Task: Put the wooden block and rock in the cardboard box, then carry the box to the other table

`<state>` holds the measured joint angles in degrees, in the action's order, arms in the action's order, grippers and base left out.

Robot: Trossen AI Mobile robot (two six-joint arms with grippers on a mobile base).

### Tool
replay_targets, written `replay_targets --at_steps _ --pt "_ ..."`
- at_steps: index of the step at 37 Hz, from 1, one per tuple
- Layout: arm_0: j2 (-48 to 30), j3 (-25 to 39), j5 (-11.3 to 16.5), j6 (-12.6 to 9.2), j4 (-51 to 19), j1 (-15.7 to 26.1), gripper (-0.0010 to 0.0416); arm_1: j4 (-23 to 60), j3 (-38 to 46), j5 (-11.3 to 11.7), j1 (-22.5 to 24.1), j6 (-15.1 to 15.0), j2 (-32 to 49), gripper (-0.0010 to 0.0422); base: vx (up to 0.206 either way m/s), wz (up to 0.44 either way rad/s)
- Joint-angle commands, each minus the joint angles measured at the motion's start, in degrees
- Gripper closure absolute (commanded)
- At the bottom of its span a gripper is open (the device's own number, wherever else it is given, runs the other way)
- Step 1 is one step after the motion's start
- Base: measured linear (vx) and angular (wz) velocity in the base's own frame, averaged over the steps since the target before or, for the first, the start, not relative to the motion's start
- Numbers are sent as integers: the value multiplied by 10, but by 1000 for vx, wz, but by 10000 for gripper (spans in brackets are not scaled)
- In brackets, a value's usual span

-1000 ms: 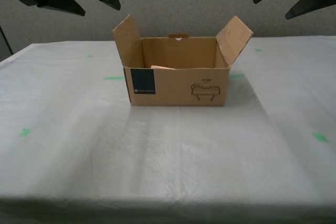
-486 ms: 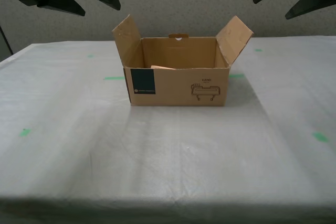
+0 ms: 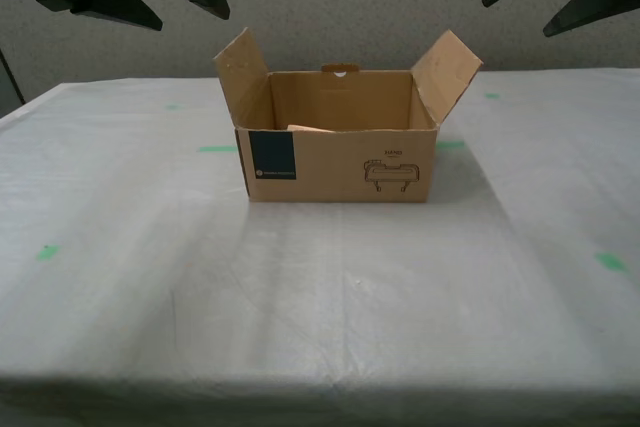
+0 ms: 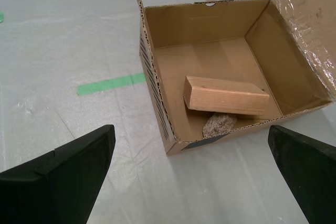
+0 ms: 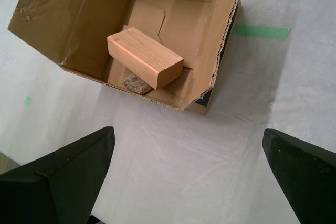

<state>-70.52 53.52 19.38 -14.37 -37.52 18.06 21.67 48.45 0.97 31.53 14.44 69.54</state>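
1. Resting on the tabletop (image 3: 120,277), which is covered in wrinkled white-grey cloth with green tape marks (image 3: 217,149): the cardboard box (image 3: 340,162), flaps open, near the middle of the exterior view.
2. Contents, wooden block (image 4: 226,96): lying inside the box, tilted, one end propped over the rock.
3. Contents, rock (image 4: 219,125): on the box floor against the front wall, partly hidden beneath the block.
4. My first gripper (image 5: 191,174): jaws spread wide, holding nothing, raised clear above the box and apart from it.
5. My second gripper (image 4: 194,171): likewise spread wide, empty, raised above and apart from the box.
6. Task progress, judged: both items are loaded, so the packing step reads as done. The cloth and green tape match the destination table, and neither gripper touches the box, so the carry appears finished as well; nothing obvious is left.
7. Markings, front wall: dark navy label (image 3: 272,157) with a line of small pale print, too small to read; black line drawing (image 3: 392,174) with a short caption above, illegible.
8. Markings, other: a tab with a hole (image 3: 340,70) on the rear rim; clear tape glints on one flap in the second wrist view. No brand name can be made out.
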Motion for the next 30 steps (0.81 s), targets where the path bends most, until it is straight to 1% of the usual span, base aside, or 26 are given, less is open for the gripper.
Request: replay_targets --at_steps 1,30 --pt "0 0 -2 -2 0 0 12 -2 0 1 0 -1 0 12 0 0" --pt "0 0 -2 -2 0 0 12 -2 0 1 0 0 0 12 0 0"
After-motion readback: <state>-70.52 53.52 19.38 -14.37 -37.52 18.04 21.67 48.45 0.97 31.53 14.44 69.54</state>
